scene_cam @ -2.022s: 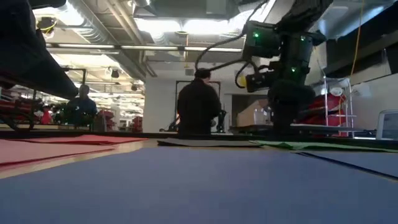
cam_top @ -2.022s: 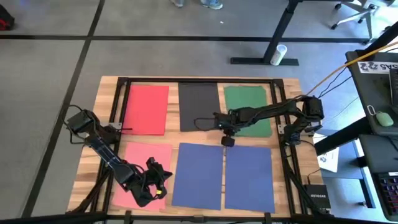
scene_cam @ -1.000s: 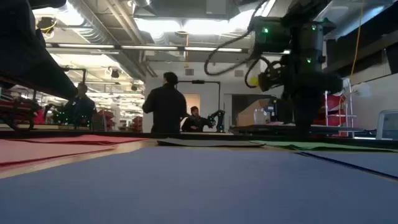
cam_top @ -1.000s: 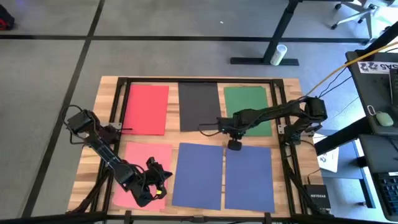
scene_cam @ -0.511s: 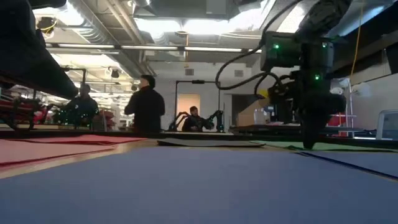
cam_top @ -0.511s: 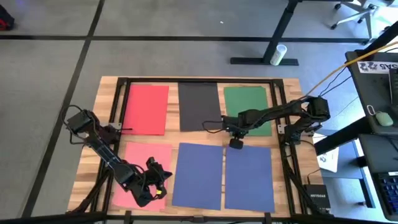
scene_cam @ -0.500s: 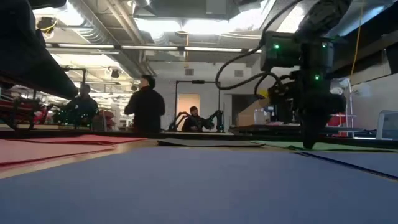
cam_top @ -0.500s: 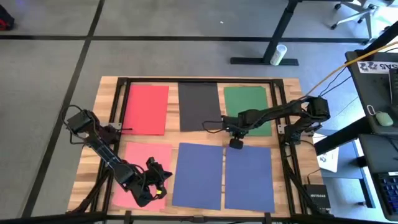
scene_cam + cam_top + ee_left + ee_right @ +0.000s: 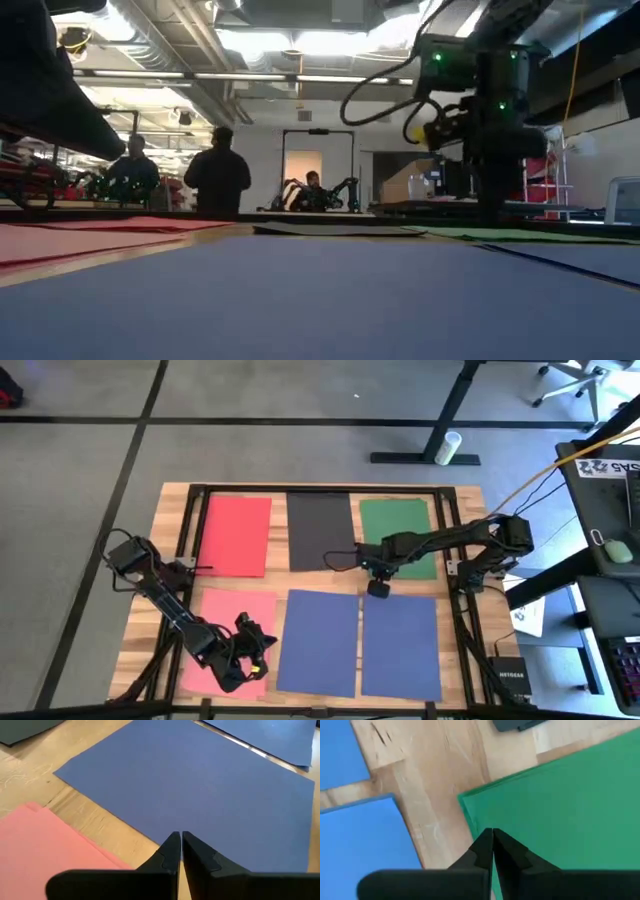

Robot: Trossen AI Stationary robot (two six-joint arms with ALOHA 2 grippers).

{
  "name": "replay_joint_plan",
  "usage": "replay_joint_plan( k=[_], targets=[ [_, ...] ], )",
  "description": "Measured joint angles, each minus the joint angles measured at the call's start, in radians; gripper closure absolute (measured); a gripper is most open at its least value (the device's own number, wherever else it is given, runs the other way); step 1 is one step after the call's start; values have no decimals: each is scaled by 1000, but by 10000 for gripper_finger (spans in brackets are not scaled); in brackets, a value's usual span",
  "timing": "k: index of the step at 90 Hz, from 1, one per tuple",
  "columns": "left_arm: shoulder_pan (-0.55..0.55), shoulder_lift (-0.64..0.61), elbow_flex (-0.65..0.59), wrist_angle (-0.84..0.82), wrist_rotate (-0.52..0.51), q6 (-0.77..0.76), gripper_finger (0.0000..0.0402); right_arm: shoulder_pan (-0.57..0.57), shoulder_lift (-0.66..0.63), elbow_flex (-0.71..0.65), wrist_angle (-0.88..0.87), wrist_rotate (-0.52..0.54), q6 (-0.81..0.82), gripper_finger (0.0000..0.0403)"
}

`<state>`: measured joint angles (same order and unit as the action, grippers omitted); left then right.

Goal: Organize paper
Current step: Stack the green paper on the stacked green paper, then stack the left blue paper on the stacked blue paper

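I see my right gripper [image 9: 377, 588], fingers pressed together, over the green sheet's [image 9: 398, 538] near corner, blue sheets [image 9: 358, 642] at its 6 o'clock. My left gripper [image 9: 180, 845], also closed and empty, sits between the pink sheet [image 9: 232, 632] and the blue; the arm hides part of the pink.

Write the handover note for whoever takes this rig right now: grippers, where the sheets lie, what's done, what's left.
Right gripper: shut, empty, at the green sheet's near-left corner.
Left gripper: shut, empty, parked between the pink sheet and the left blue sheet.
Far row: red sheet, black sheet, green. Near row: pink, then two blue sheets, the right blue sheet.
All colours lie flat and separate; the green and the pink are each several sheets stacked. Gathering remains.
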<state>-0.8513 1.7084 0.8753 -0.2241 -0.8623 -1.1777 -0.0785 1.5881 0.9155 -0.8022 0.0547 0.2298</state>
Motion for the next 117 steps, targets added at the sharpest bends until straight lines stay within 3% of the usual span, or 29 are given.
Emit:
replay_joint_plan(
  k=[18,37,52,72,93,117],
  targets=[
    [0,0,0,0,0,0,402,72,-1,89,-154,-125,31,403],
    [0,0,0,-1,0,-2,402,309,-2,152,-182,-251,196,403],
    [-5,0,0,0,0,-4,402,553,-2,164,-14,-207,446,403],
    [-6,0,0,20,6,-8,402,803,47,166,242,19,766,400],
    [-3,0,0,152,108,123,402,906,201,165,304,17,945,364],
    [11,0,0,183,165,164,402,930,338,169,569,-48,979,296]
  ],
)
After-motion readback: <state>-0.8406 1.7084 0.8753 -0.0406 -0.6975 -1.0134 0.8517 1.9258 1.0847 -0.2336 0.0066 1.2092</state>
